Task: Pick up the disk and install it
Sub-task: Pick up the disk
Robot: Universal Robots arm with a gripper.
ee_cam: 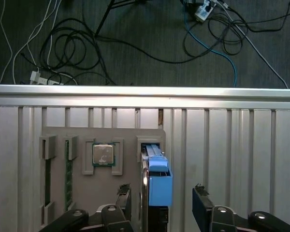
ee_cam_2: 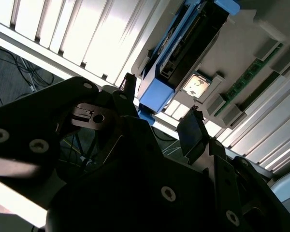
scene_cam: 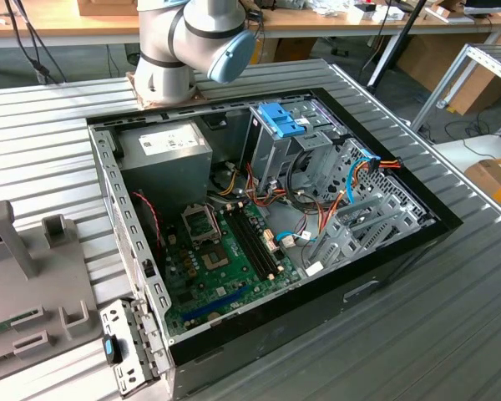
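Grey holder tray (ee_cam: pixel 82 134), left to right: one processor chip (ee_cam: pixel 104 154), then one disk (ee_cam: pixel 157 176) standing on edge in its slot, blue tab end toward the gripper (ee_cam: pixel 162 193). Jaws open; two fingers (ee_cam: pixel 200 198) straddle the disk, neither touching. Judged rigid, moderately heavy and shock-sensitive; best clamped across its flat sides.

The disk (ee_cam: pixel 159 181) stands on edge, slotted in the grey tray (ee_cam: pixel 87 188). Its blue tab faces me
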